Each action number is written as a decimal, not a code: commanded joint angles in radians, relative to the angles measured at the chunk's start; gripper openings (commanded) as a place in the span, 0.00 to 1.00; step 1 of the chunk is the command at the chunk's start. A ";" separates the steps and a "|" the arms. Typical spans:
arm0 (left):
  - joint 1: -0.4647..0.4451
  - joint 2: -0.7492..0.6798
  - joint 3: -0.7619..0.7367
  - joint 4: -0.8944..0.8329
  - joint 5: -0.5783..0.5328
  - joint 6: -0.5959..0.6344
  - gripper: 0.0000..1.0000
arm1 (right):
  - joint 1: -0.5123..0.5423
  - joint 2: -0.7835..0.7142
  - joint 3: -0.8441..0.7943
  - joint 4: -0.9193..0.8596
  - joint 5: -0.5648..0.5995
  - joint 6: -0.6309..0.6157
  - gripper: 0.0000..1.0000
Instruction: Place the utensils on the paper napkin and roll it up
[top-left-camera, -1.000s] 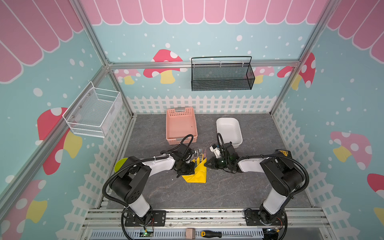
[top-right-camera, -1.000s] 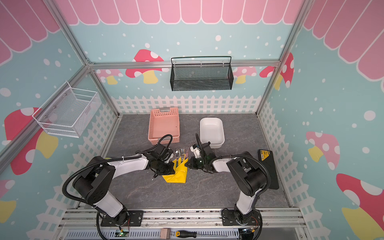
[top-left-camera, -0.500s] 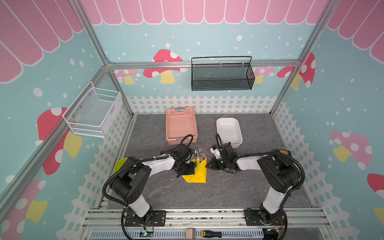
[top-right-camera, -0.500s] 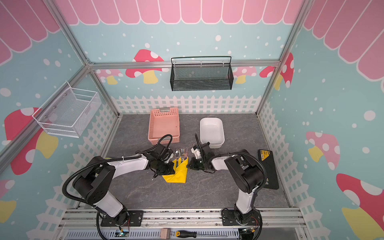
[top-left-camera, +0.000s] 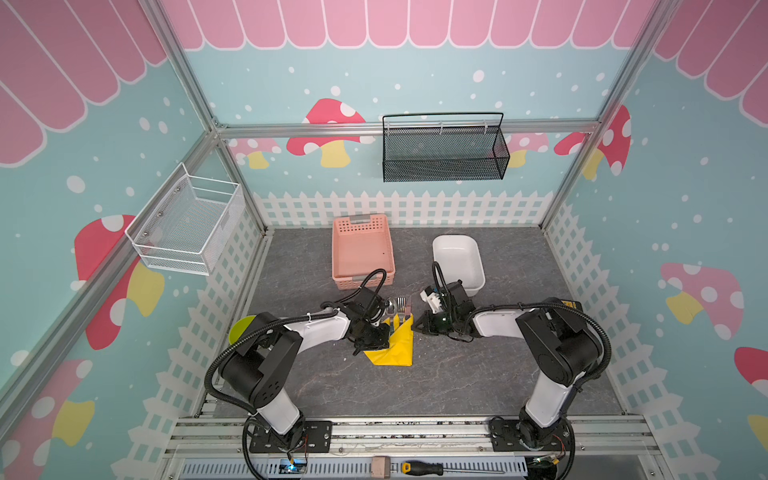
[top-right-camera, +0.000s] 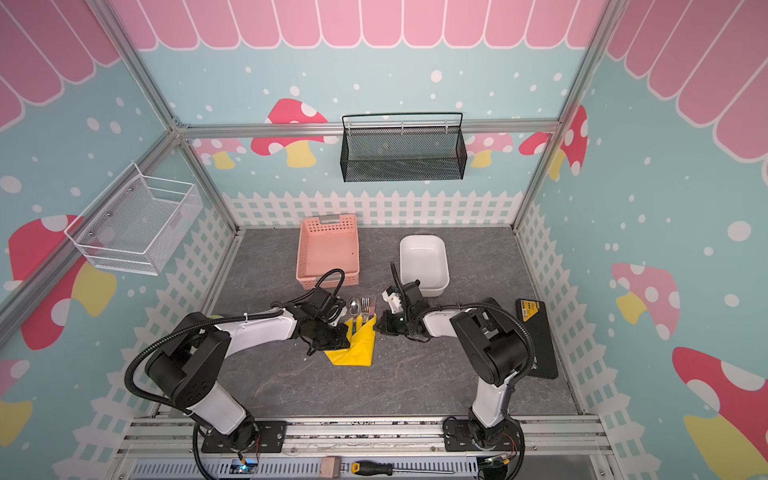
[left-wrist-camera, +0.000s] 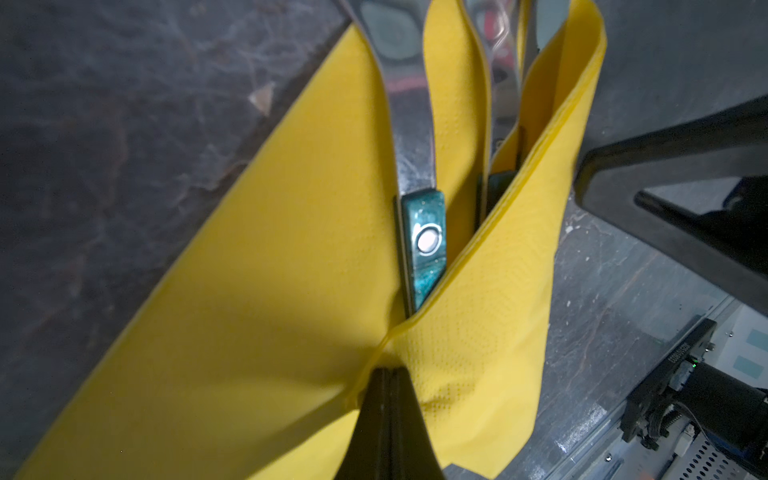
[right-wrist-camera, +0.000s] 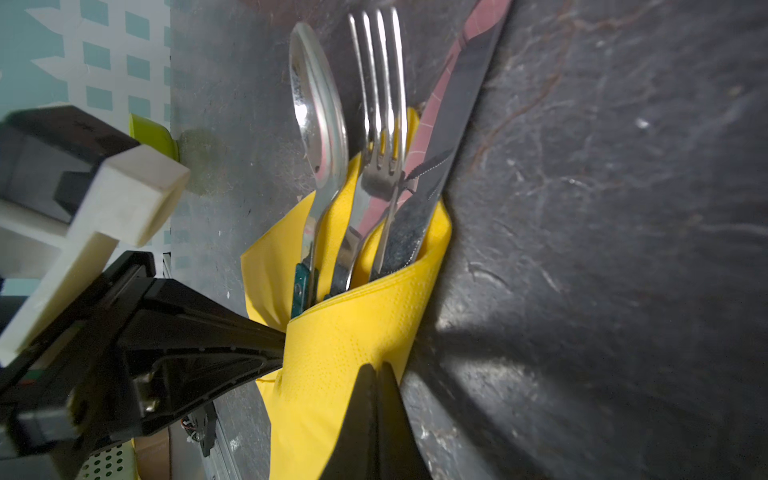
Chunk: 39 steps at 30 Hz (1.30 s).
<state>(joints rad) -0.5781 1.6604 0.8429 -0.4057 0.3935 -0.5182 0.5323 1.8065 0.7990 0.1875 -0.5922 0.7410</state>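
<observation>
Left gripper (left-wrist-camera: 388, 372): fingers (left-wrist-camera: 374, 403) pressed together, nipping the corner of the folded-over flap of the paper napkin (left-wrist-camera: 257, 291). Right gripper (right-wrist-camera: 376, 370): fingers (right-wrist-camera: 361, 403) also pressed flat together, tip resting against the napkin's outer fold on the opposite side. Napkin bright yellow, thin, finely embossed, one side folded across to form an open-topped pocket. It lies on the grey stone-look table (top-left-camera: 457, 374) between the two arms, on the near side of the pink basket (top-left-camera: 363, 253). Utensils (right-wrist-camera: 380, 174) sit side by side in the pocket: spoon (right-wrist-camera: 320, 124), fork (right-wrist-camera: 380, 83), table knife (right-wrist-camera: 453, 104), silver heads sticking out toward the basket. Right wrist view shows all three heads, only the knife's tip cut off. Left wrist view cuts them off but gives the spoon's teal handle with a round rivet, tucked under the flap edge. Only the top views show the white dish (top-left-camera: 457, 262) beside the basket and the screwdriver (top-left-camera: 419, 468) in front of the arm bases; lime-green bowl (top-left-camera: 241, 328) partly hidden behind the left arm (top-left-camera: 316, 328)
</observation>
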 joint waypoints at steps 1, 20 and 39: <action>0.001 0.015 -0.016 -0.020 -0.004 0.017 0.00 | -0.015 0.031 0.011 -0.016 0.000 -0.020 0.00; 0.001 0.009 -0.019 -0.020 -0.004 0.017 0.00 | -0.046 0.070 0.093 -0.030 -0.030 -0.071 0.00; 0.002 0.000 -0.028 -0.018 -0.006 0.015 0.00 | -0.058 0.058 0.139 -0.035 -0.040 -0.069 0.00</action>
<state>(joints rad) -0.5774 1.6604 0.8421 -0.4042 0.3958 -0.5156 0.4767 1.8668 0.9218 0.1402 -0.6136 0.6811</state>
